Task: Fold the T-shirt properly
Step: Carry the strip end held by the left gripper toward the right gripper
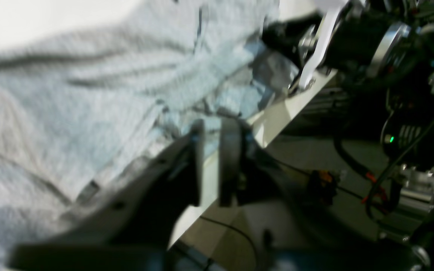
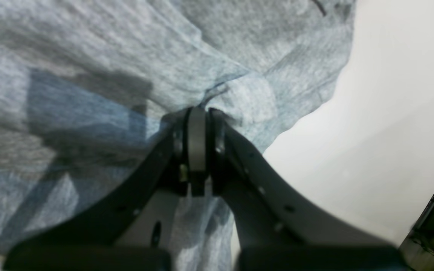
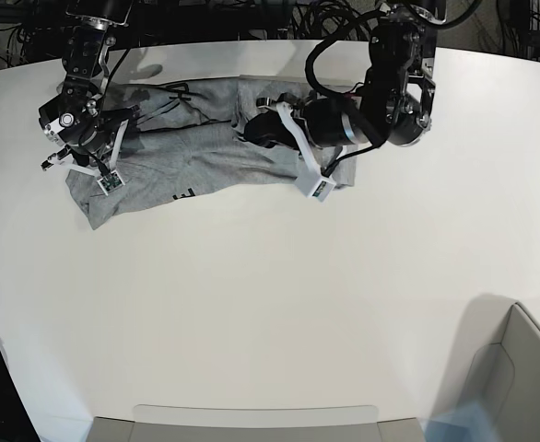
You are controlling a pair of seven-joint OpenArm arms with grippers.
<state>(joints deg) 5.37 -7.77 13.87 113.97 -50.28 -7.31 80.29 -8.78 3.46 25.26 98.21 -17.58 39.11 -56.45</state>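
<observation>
T-shirt [image 3: 196,158], illegible black lettering [image 3: 185,193], right claw [image 2: 206,113] apparently clenching it, left claw [image 1: 214,126] slightly parted

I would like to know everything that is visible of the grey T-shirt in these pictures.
The T-shirt is light heather grey, of soft, knit-looking fabric, with some dark marks showing on it in the base view. It lies rumpled and stretched sideways across the far part of the white table, not neatly folded, with creases and overlapping layers. The right gripper is closed on a pinch of its cloth. The left gripper is over it; whether it touches the cloth is unclear.
</observation>
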